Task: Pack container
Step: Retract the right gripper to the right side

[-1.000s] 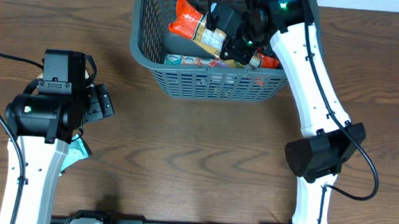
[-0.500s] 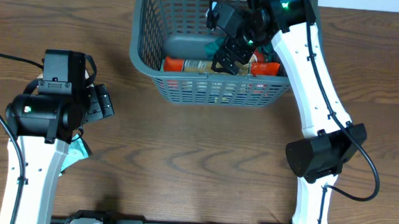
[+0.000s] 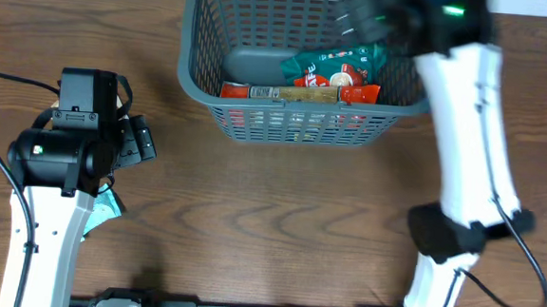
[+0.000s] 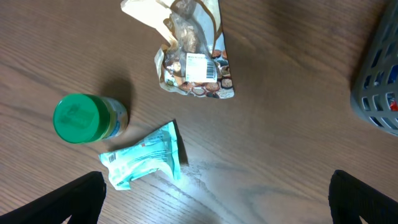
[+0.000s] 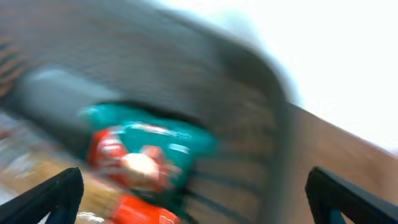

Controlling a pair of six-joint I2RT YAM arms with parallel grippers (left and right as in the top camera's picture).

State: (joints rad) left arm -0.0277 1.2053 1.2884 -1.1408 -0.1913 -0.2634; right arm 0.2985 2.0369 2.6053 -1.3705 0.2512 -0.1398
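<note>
Since the earlier frames, the right arm point(image 3: 466, 118) has been swung clear of the packets toward the far right rim, and a teal packet point(image 3: 331, 62) is now seen lying atop the red packets point(image 3: 353, 90) inside the container point(image 3: 194, 80). The container is set at the far middle of the table point(image 3: 279, 220). The right gripper point(image 5: 205, 196), blurred by motion, is shown with fingers spread and nothing between them. The left gripper point(image 4: 214, 199) is held over the table's left side, well apart from the container, likewise spread and empty. Beneath it are seen a green-lidded jar point(image 4: 78, 118), a pale teal sachet point(image 4: 146, 162) just beside it, and a brown snack bag point(image 4: 193, 62) nearby.
</note>
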